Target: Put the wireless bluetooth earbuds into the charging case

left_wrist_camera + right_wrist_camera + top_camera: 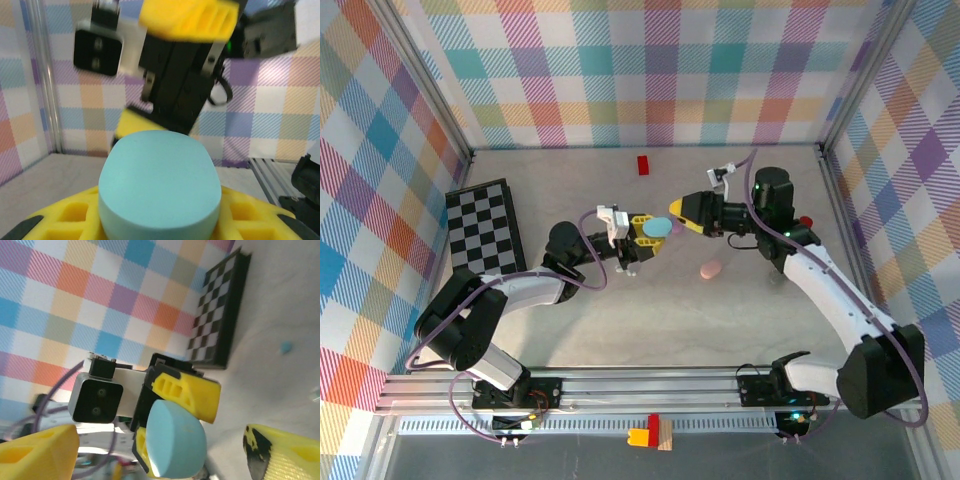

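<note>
smooth pale-blue pebble case (159, 185) pinched in my left gripper (650, 230) | my right gripper (677, 213) spread wide just beside that case | ribbed yellow fingers (186, 392)

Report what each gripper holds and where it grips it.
Left gripper: the light blue case, pinched at its opposite edges between the yellow fingers. Right gripper: open, holding nothing.

A pale blue case (657, 228) is showing between the yellow fingers (642, 219) of the left gripper (650, 231), while a pink case (710, 270) is lying on the grey table (620, 330), a red block (643, 165) near its far edge, a black-and-white checkerboard (483, 228) along its left edge, and pastel plaid walls (650, 70) are framing everything.
</note>
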